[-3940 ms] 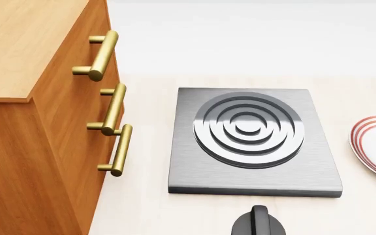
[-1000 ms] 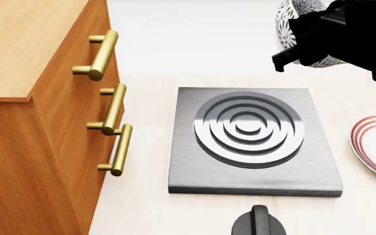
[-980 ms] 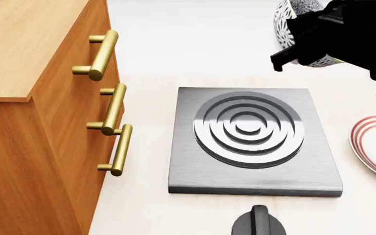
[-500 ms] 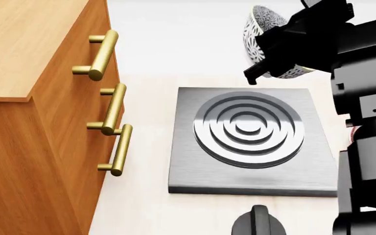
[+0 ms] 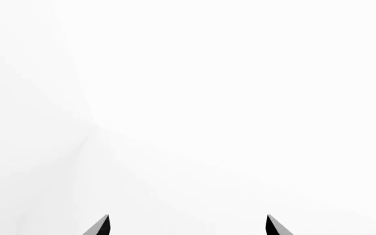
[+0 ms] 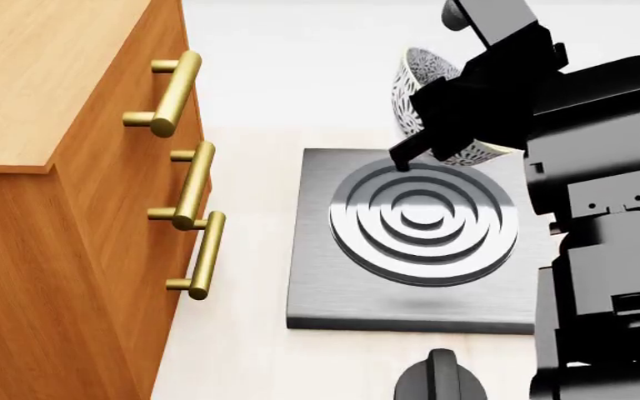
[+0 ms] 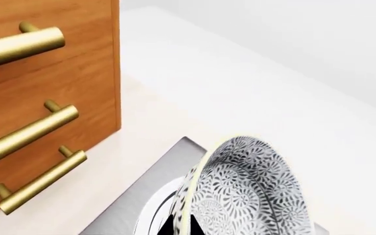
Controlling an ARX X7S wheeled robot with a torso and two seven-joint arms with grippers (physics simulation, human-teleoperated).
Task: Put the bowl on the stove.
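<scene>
The speckled grey-blue bowl hangs tilted on its side over the far edge of the stove, above the ringed burner. My right gripper is shut on the bowl's pale rim, one finger inside and one outside. The right wrist view shows the bowl close up, the right gripper pinching its rim, and the stove beneath. My left gripper is open with nothing between its fingers, facing blank white.
A wooden drawer cabinet with brass handles stands close to the stove's left side. A black round knob sits in front of the stove. My right arm covers the area to the stove's right.
My right arm has carried the bowl left and down, from the upper right to just above the stove's far edge. The arm now hides the red-ringed plate.
</scene>
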